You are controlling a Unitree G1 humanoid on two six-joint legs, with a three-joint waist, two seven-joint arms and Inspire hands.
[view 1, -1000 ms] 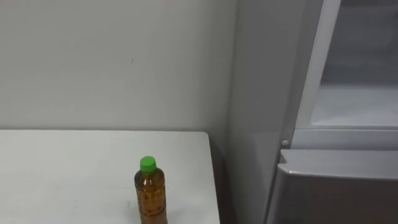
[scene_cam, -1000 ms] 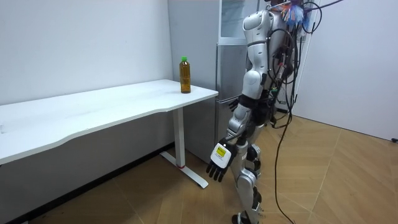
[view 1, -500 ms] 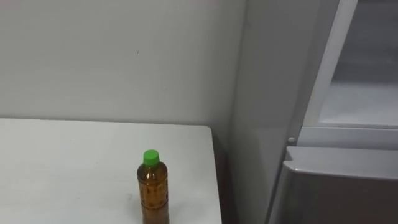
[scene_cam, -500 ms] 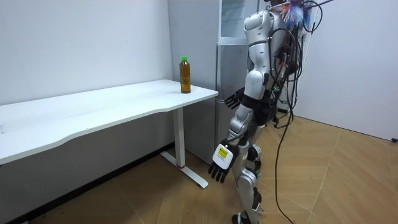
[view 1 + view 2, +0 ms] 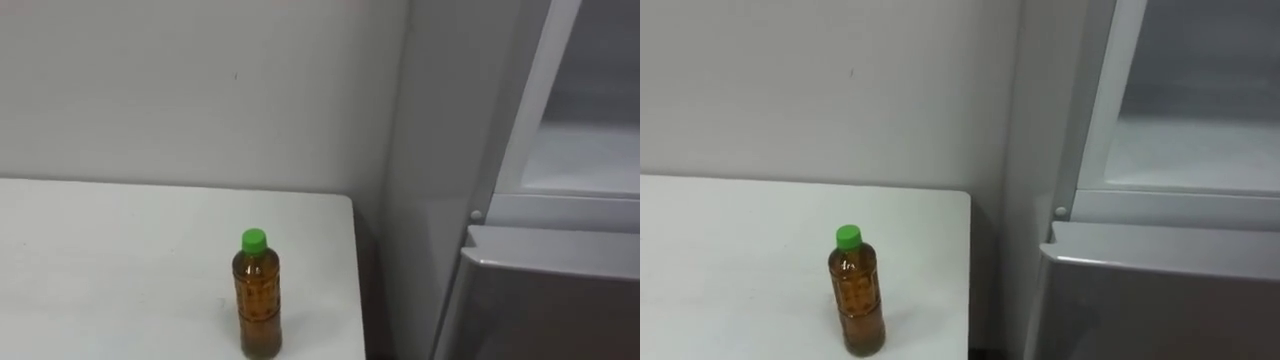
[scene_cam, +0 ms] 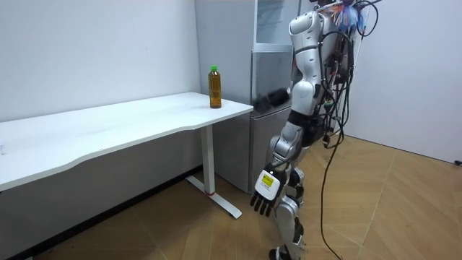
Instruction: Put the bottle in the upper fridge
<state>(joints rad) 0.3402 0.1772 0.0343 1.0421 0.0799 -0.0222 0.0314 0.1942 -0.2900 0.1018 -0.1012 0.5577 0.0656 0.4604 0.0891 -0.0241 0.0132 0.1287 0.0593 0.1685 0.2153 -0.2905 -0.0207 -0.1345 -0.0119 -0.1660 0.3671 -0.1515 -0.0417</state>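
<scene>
1. The bottle (image 5: 257,297), amber with a green cap, is seen standing upright on the white table (image 5: 110,260). It is near the table's end, beside the fridge (image 5: 540,300), and nothing touches it.
2. In the eye views, the fridge's upper compartment (image 5: 590,150) is shown with a pale interior above the grey lower door.
3. In the room view, the left hand (image 6: 264,196) is seen hanging low beside the robot's legs. Its fingers are straight and point at the wooden floor (image 6: 375,209), and nothing is held in it.
4. From that hand, the bottle is found well apart, high above and toward the room view's left.
5. The right hand (image 6: 271,97) is seen in the room view as a dark blur at about table height, in front of the fridge's lower door. Whether it is spread or closed cannot be told.
6. From the right hand, the bottle stands toward the room view's left and slightly higher, apart from it.
7. The robot is shown standing upright in front of the fridge, off the table's end.
</scene>
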